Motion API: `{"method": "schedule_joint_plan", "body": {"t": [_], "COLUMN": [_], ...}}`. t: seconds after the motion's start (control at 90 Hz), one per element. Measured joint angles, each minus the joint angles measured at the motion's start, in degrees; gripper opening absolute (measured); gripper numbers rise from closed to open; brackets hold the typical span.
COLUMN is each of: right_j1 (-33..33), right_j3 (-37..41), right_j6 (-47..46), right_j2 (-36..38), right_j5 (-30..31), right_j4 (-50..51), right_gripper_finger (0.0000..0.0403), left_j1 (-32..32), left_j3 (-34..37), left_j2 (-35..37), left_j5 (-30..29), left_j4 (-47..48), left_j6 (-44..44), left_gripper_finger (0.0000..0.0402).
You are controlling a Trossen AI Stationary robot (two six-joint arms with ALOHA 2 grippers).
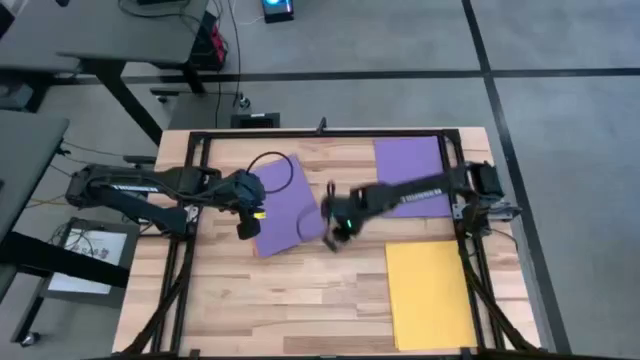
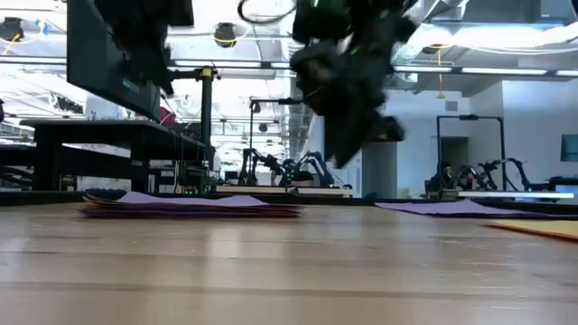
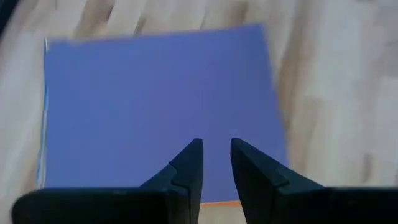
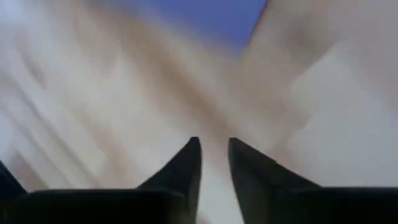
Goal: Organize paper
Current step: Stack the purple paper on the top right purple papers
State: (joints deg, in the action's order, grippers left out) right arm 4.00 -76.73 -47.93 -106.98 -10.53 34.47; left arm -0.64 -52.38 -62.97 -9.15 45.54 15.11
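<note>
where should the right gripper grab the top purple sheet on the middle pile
At the pile's right-hand edge, nearest the right gripper. The purple sheet lies flat, so only an edge gives purchase; the low view shows the pile slightly raised there. Come in low from the right.

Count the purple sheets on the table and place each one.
2 visible: one purple sheet mid-table atop a stack that may hide more, another purple sheet at the far right.

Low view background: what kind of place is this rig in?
Likely a robotics lab or workshop. Beyond the wooden table stand dark workbenches, other robot arms on a far table, and open ceiling lights. The high view shows grey floor and cables.
</note>
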Motion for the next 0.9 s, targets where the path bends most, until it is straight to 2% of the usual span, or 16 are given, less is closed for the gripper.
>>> {"method": "schedule_joint_plan", "body": {"t": [0.111, 0.222, 0.478, 0.667, 0.811, 0.9], "right_j1": [4.8, 6.8, 5.6, 3.5, 1.8, 1.0], "right_j3": [3.4, 6.8, 11.4, 12.3, 12.4, 12.3], "right_j6": [-2.1, -3.7, -7.1, -8.6, -11.0, -13.3], "right_j2": [-0.1, -0.2, -0.2, -1.2, -4.7, -5.3], "right_j5": [-2.7, -4.5, -4.9, -3.2, -2.9, -3.1], "right_j4": [-7.0, -12.1, -21.9, -24.0, -28.1, -30.8], "right_gripper_finger": [0.0148, 0.0175, 0.019, 0.0182, 0.018, 0.018], "left_j1": [-0.6, -0.7, -0.6, -0.6, -0.5, 0.1], "left_j3": [7.7, 15.1, 26.7, 28.7, 28.6, 27.4], "left_j2": [0.0, 0.0, 0.0, -1.5, -7.2, -10.0], "left_j5": [2.4, 2.9, 2.6, 2.6, 5.2, 6.4], "left_j4": [-10.5, -21.8, -39.0, -41.7, -48.7, -49.3], "left_j6": [3.4, 8.9, 15.9, 18.8, 19.8, 19.5], "left_gripper_finger": [0.0066, 0.0066, 0.0066, 0.0066, 0.0066, 0.0066]}}
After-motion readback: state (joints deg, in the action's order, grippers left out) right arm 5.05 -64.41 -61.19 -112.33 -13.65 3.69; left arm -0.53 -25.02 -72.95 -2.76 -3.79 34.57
